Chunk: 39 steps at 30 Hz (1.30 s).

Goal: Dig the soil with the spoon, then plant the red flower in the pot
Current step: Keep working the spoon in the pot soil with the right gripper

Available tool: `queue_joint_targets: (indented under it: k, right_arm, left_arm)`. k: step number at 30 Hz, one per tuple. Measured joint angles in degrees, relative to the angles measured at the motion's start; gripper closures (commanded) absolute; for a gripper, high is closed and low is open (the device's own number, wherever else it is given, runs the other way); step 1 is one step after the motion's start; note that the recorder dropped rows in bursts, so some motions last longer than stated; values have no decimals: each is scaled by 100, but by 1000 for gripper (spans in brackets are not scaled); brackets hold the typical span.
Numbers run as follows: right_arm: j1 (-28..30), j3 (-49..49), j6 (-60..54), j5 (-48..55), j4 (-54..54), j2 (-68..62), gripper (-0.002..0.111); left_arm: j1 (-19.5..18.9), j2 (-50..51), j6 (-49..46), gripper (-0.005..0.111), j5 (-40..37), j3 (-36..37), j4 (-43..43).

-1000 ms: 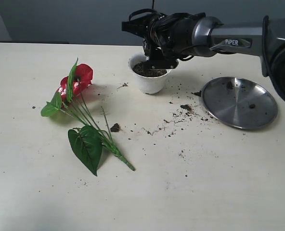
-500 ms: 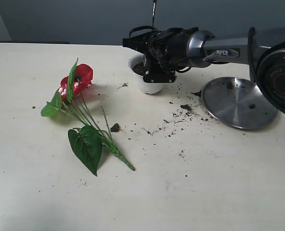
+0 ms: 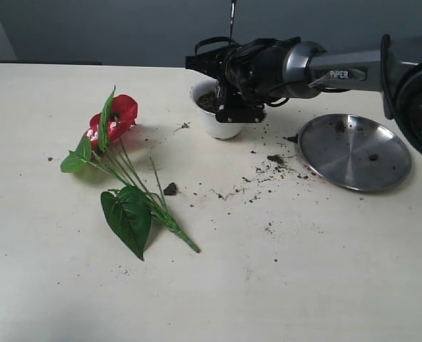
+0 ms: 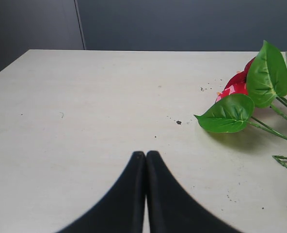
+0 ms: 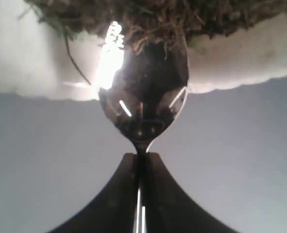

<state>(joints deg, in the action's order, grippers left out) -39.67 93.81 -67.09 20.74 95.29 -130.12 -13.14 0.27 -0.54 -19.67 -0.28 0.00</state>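
Observation:
The white pot (image 3: 212, 121) stands at the back of the table with dark soil (image 3: 207, 100) in it. My right gripper (image 3: 234, 107) hangs over the pot's right side, shut on the spoon; its thin handle (image 3: 232, 16) sticks up above the wrist. In the right wrist view the gripper (image 5: 141, 157) holds the spoon (image 5: 143, 99) by the neck, and the bowl's tip touches the soil (image 5: 153, 17) at the pot's rim (image 5: 37, 65). The red flower (image 3: 115, 117) lies flat on the left. My left gripper (image 4: 145, 154) is shut and empty.
A round steel plate (image 3: 354, 151) with a few soil crumbs lies to the right of the pot. Spilled soil (image 3: 275, 160) is scattered between pot and plate, and one clump (image 3: 170, 189) lies by the flower's stems. Green leaves (image 3: 127, 214) spread toward the table's middle.
My right gripper has come down over the pot with the spoon. The flower, the plate and the left gripper have stayed still.

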Motion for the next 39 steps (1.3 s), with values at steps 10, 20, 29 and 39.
queue_joint_targets:
  k: [10,20,29,39]
  right_arm:
    - [-140,-132,0,183,-90,254,109]
    - [-225,-201,167,351,-466,532,109]
    - [-225,-201,821,357,-398,544,109]
    - [-225,-201,625,540,284,544,109]
  left_arm:
    - [0,0,0,106,0,0,0]
    - [0,0,0,106,0,0,0]
    - [0,0,0,106,0,0,0]
    - [0,0,0,106,0,0,0]
